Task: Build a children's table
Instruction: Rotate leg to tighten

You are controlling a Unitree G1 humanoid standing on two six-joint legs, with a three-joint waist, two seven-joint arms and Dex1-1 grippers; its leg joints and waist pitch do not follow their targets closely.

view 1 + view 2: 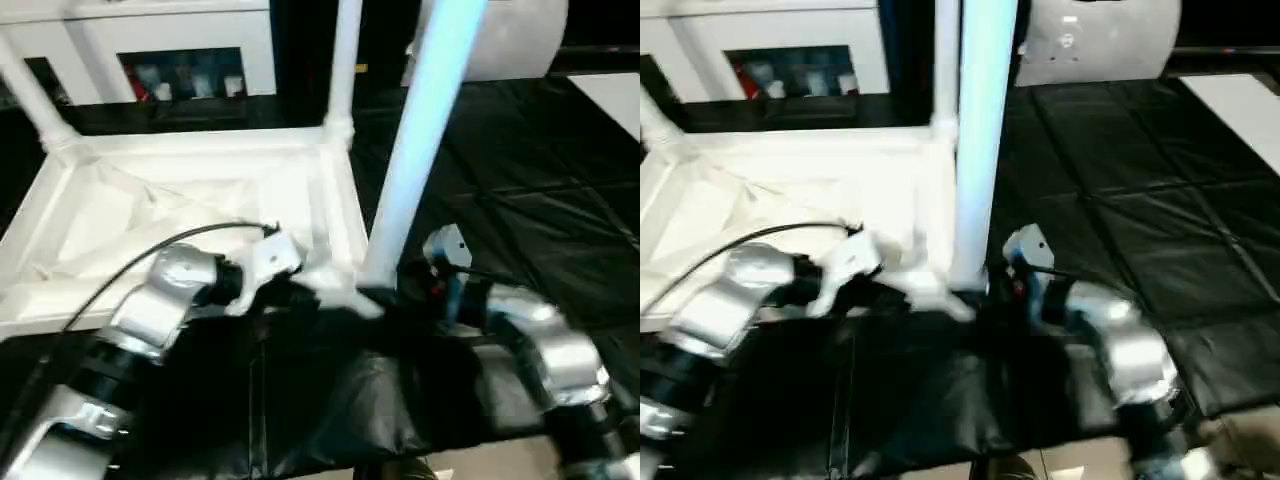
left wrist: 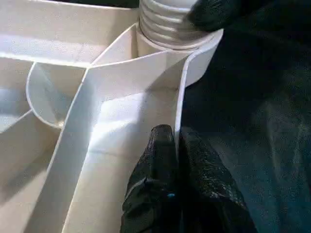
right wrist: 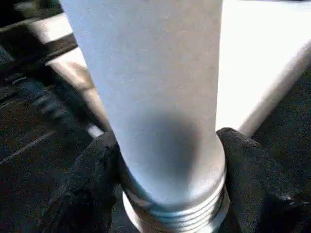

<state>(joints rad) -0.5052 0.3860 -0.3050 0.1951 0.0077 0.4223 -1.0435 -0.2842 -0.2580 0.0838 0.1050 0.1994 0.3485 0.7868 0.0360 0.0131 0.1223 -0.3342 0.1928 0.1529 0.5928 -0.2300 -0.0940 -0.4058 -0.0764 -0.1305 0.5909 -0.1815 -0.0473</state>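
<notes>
Jaws of the left gripper pinched shut on the raised rim of the upturned tabletop, likely bracing it. Right gripper jaws part-open, clasping the near leg just above its threads, probably to turn it home. Tabletop lies underside up on black floor mats; leg's long axis stands near vertical, threaded end down in the corner socket, two far legs already standing.

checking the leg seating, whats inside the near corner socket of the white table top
A white round tube leg stands in the white plastic table top's near corner socket, its threaded end partly showing. The socket's inside below the threads is covered.
</notes>
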